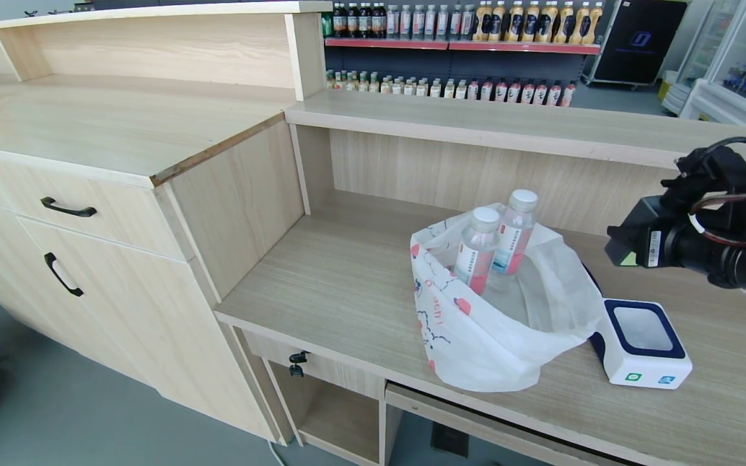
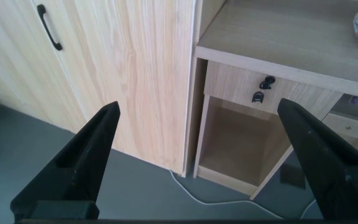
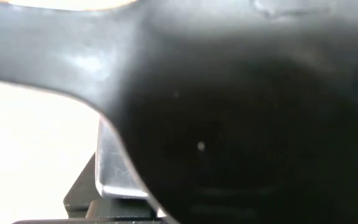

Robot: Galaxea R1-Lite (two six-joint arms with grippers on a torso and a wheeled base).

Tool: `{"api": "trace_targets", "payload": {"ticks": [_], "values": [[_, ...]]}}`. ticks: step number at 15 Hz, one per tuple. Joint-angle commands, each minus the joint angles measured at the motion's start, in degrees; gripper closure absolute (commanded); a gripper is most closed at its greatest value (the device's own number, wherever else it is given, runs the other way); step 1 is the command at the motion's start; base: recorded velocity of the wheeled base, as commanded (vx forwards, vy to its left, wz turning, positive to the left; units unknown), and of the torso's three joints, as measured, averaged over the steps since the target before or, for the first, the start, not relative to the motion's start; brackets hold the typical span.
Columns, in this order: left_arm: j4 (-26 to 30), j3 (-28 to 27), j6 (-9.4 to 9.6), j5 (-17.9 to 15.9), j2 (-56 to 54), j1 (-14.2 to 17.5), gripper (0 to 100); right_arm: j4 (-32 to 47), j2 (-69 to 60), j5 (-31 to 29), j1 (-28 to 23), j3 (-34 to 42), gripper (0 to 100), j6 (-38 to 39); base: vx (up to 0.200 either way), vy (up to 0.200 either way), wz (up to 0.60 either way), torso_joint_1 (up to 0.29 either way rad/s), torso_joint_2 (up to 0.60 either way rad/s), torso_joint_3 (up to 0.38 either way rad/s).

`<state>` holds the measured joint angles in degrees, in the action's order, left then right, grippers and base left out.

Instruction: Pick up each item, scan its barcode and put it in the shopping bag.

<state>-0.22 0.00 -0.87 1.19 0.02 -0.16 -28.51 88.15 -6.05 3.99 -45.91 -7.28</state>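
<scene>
Two bottles (image 1: 480,249) stand upright in the open bag (image 1: 476,349) on the desk (image 1: 340,278), with the scanner (image 1: 645,343) just beside it, likely for short transfers; the left tool (image 2: 199,104) hangs spread and empty off the desk's corner, while the right tool (image 1: 635,243) hovers above the scanner, probably holding something.

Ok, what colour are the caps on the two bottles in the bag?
Both caps are white; the head view shows them best.

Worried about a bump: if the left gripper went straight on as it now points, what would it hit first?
Probably the wooden upright panel beside the open cubby below the desk; the left gripper, open, centres on it, though depth is unclear.
</scene>
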Motion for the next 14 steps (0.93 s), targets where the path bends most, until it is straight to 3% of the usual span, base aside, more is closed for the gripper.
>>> {"api": "trace_targets", "payload": {"ticks": [1,4,10,14], "values": [[-0.04,0.00,-0.01,0.04,-0.02,-0.02,0,-3.57,-2.11,-0.02,1.11,8.38,100,-2.83,0.000,0.000,0.60,0.002,0.00,-0.002],[-0.04,0.00,-0.01,0.04,-0.02,-0.02,0,-3.83,-2.02,0.07,4.45,9.17,100,-2.83,0.000,0.000,0.60,-0.001,0.00,0.005],[-0.04,0.00,-0.01,0.04,-0.02,-0.02,0,-4.71,4.13,2.09,7.26,11.28,100,-3.18,0.000,0.000,0.00,0.000,0.00,0.000],[-0.04,0.00,-0.01,0.04,-0.02,-0.02,0,-14.11,9.94,4.99,7.26,12.34,100,-2.92,0.000,0.000,0.00,0.000,0.00,0.000]]}}
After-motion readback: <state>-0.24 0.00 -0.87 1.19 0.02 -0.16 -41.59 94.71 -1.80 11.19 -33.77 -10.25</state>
